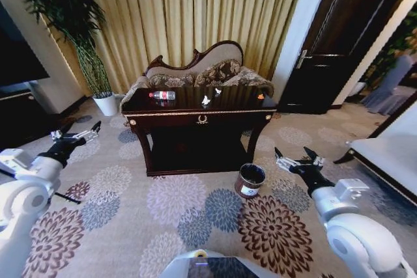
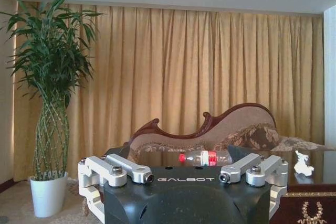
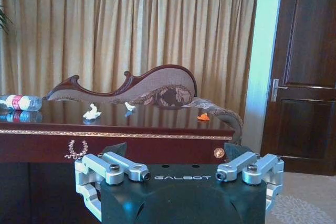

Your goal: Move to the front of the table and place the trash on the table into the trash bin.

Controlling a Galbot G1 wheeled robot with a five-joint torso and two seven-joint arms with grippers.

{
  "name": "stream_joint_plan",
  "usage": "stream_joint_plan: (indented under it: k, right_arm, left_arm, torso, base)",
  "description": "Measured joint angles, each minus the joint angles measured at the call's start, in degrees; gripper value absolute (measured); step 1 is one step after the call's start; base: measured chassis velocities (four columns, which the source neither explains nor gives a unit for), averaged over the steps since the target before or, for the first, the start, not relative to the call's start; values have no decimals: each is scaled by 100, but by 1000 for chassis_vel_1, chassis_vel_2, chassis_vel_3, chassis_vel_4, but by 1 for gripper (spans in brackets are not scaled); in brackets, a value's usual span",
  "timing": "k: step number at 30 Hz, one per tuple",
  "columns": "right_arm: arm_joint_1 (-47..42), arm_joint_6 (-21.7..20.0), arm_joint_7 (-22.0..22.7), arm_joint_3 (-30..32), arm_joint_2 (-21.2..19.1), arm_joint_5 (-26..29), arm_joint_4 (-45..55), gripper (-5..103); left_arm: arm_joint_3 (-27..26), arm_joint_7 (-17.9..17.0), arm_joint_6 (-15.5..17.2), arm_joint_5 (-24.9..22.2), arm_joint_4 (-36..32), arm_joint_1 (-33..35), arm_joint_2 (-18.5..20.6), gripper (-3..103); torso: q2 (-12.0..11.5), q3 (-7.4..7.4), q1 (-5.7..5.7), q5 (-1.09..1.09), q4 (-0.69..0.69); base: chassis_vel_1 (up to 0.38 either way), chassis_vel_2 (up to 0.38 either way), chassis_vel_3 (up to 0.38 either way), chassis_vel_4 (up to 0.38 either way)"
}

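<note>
The dark glossy table (image 1: pixel 195 116) with gold trim stands ahead of me on the carpet. On its top lie a clear bottle with a red label (image 1: pixel 162 96) (image 2: pixel 206 157) (image 3: pixel 20 102) at the left, two white paper scraps (image 1: pixel 206 100) (image 3: pixel 92 112) (image 3: pixel 129 107) near the middle and a small orange bit (image 1: pixel 260 96) (image 3: pixel 203 117) at the right. The reddish-brown trash bin (image 1: pixel 249 180) sits on the floor by the table's front right leg. My left gripper (image 1: pixel 77 133) (image 2: pixel 182 177) hangs open left of the table. My right gripper (image 1: pixel 298 159) (image 3: pixel 180 174) is open just right of the bin. Both hold nothing.
A carved sofa (image 1: pixel 199 69) stands behind the table before gold curtains. A tall plant in a white pot (image 1: pixel 105 103) is at the back left, a dark door (image 1: pixel 339 37) at the back right. A dark cabinet (image 1: pixel 19 115) flanks the left and a white bed edge (image 1: pixel 384 154) the right.
</note>
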Motion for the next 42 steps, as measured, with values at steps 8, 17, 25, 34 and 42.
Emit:
stream_joint_plan:
  k: [8,17,25,34,42]
  right_arm:
    - [-12,6,-1,1,2,-1,0,100]
    - [-9,10,-3,-21,9,-17,0,100]
    - [-11,17,-17,-21,12,-20,0,100]
    - [9,35,-45,-60,13,-24,0,100]
    - [29,42,-52,-75,9,-25,0,100]
  left_arm:
    - [2,4,-4,4,-2,5,-7,100]
    - [-8,9,-9,0,-10,19,-7,100]
    - [0,13,-10,0,-18,14,-5,100]
    - [1,12,-10,0,-17,15,8,100]
    - [23,12,-4,-1,-30,7,13,100]
  torso:
    - [0,0,0,0,-1]
    - [0,0,0,0,0]
    - [0,0,0,0,-2]
    - [0,0,0,-1,1]
    - [0,0,0,0,-2]
  base:
    - [-133,116,134,-119]
    - [-136,133,134,-131]
    - [-136,123,116,-140]
    - [-133,156,137,-160]
    - [-172,149,162,-164]
